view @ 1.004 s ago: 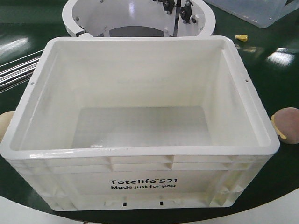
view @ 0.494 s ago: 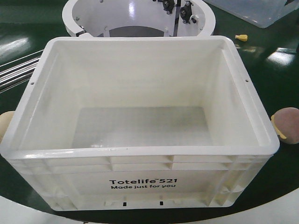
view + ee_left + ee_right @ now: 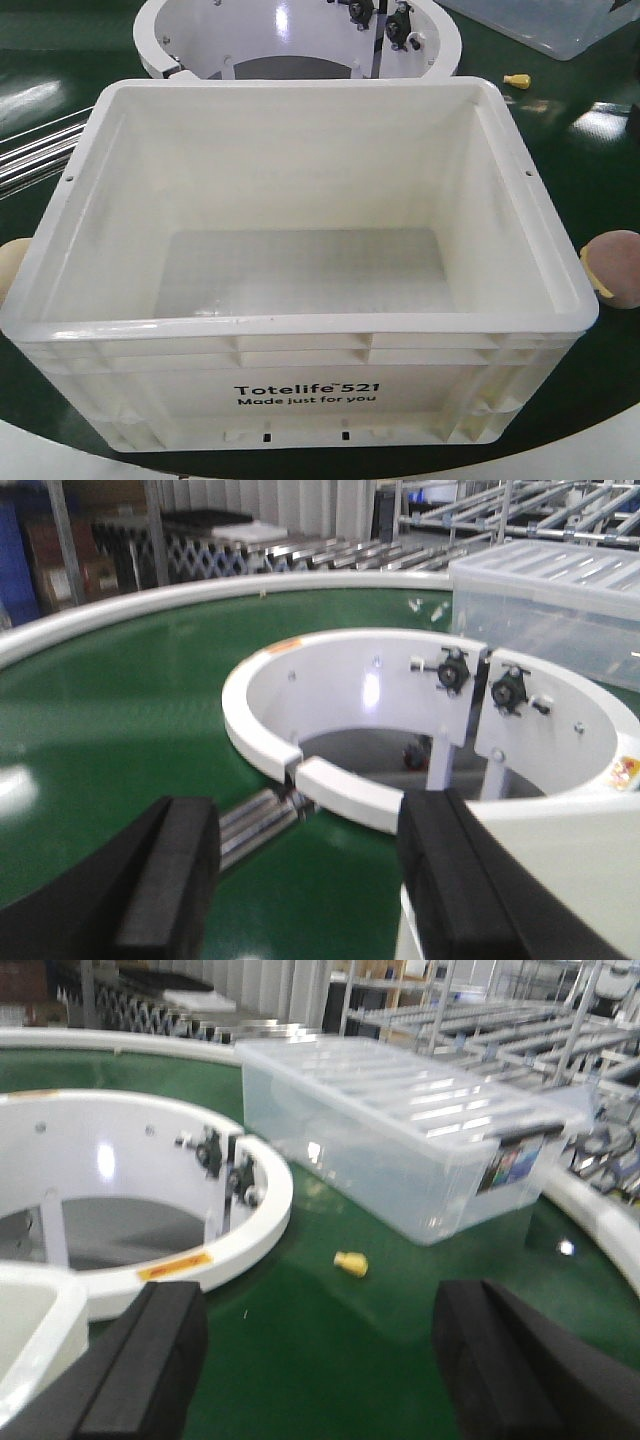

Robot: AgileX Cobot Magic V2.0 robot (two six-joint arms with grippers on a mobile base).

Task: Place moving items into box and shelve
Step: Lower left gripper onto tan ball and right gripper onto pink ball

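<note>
While the left gripper (image 3: 310,880) and right gripper (image 3: 320,1360) gape unladen, the crate (image 3: 300,160) between them shows bare floor, tan lump (image 3: 9,264) and pink lump (image 3: 616,268) outside.

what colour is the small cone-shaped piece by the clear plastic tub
The small cone-shaped piece is yellow; right wrist view shows it best.

Front camera looks steeply down on the box (image 3: 300,328); wrist cameras look low past their fingers (image 3: 170,880), sharing the white ring (image 3: 262,725).
</note>
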